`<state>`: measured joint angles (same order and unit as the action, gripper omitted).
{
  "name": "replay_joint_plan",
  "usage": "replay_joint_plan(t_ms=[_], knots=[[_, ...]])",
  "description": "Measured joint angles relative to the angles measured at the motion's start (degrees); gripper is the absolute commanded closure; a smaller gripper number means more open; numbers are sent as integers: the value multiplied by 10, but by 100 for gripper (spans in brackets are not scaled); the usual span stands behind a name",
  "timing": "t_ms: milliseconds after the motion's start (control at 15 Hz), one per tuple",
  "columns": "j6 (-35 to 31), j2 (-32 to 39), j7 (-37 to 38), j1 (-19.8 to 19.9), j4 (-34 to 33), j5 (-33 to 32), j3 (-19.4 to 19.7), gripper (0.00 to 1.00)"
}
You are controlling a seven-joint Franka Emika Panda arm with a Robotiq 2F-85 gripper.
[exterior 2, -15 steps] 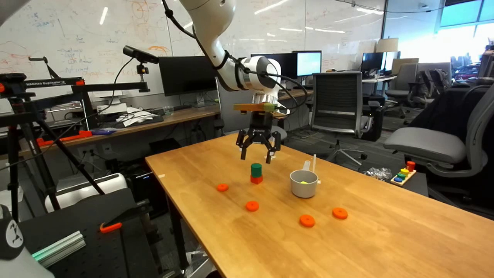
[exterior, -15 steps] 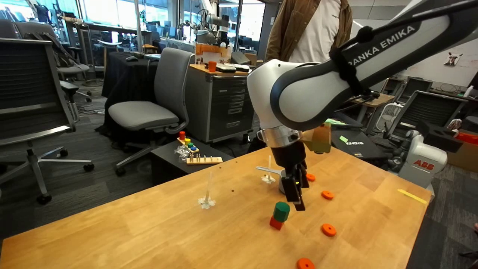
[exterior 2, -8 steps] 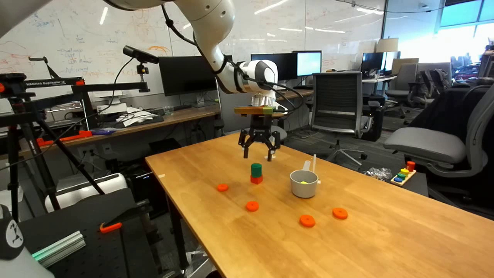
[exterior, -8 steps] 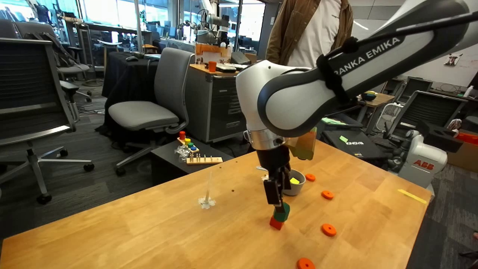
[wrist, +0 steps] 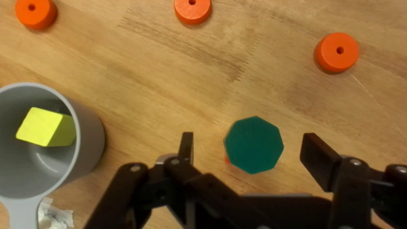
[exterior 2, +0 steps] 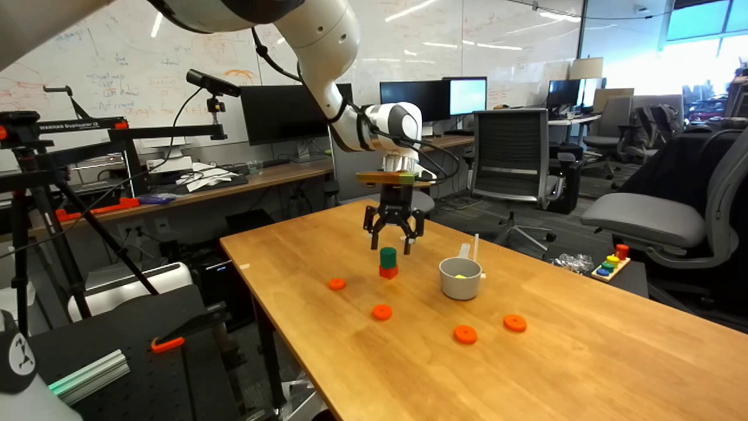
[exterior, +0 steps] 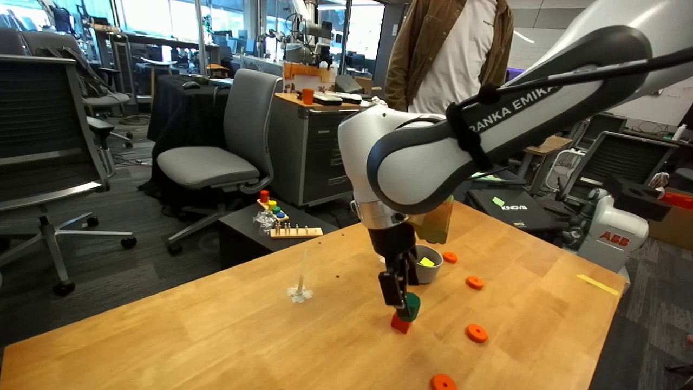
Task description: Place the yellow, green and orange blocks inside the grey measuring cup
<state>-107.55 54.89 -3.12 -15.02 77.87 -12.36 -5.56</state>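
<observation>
Green eight-sided block [wrist: 254, 145] stands, axis vertical, near the grey round measuring cup [exterior 2: 459, 289], atop an orange-red cube [exterior 2: 388, 272] barely visible in the wrist view. Spread wide, the empty black gripper [exterior 2: 391, 248] straddles the block.

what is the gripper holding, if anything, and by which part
Nothing: the gripper is open, with a gap on either side of the green block in the wrist view.

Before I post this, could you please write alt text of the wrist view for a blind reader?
The open hand frames the green block, with gaps on either side; a sliver of the orange block shows beneath. At left, the yellow block sits in the grey measuring cup; three orange discs lie toward the top.
</observation>
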Motion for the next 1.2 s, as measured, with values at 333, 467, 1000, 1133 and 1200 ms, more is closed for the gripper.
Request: replay_joint_plan(t_ms=[333,467,1000,1133,1200], knots=[[0,1,2,8,-4,8,0,80],[0,1,2,14,-5,17,0,80],[-7,-23,12,39,-6,43,1,80],[-8,-46,21,42,-5,43,3,80],[-9,-60,27,43,-3,43,6,80]])
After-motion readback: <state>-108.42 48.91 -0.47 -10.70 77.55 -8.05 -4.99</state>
